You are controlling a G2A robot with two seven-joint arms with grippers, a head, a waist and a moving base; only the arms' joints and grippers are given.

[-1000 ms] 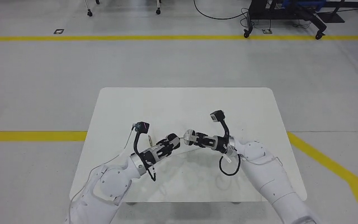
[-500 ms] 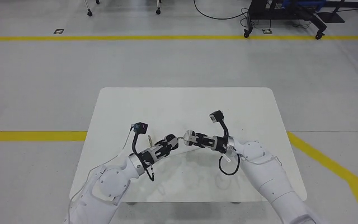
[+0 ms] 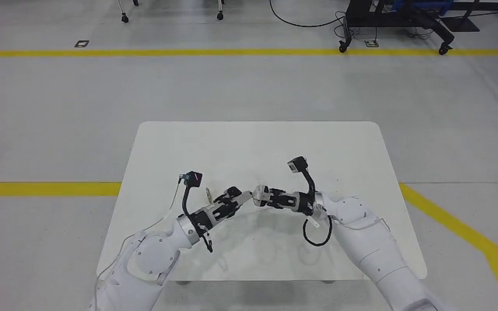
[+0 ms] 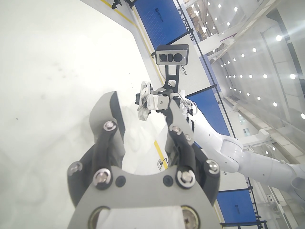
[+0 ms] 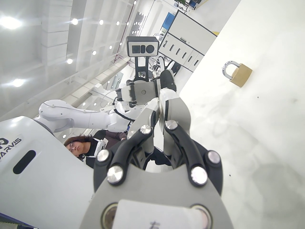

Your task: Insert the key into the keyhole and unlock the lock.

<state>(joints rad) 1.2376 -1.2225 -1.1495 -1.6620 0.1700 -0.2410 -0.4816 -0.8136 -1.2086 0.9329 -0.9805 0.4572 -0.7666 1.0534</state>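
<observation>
Over the table (image 3: 334,148), nearer its front edge than its back, the right gripper (image 5: 158,111) has its fingers pressed together, perhaps on the key, though I cannot make one out. Facing it tip to tip, the left gripper (image 3: 233,194) is spread wide with nothing in it. Farther off, the brass padlock (image 5: 240,74) stands upright on the table, touched by neither, so insertion has not begun. I judge the next move is to close the left gripper at the tips of the right one, likely to take what it holds.
</observation>
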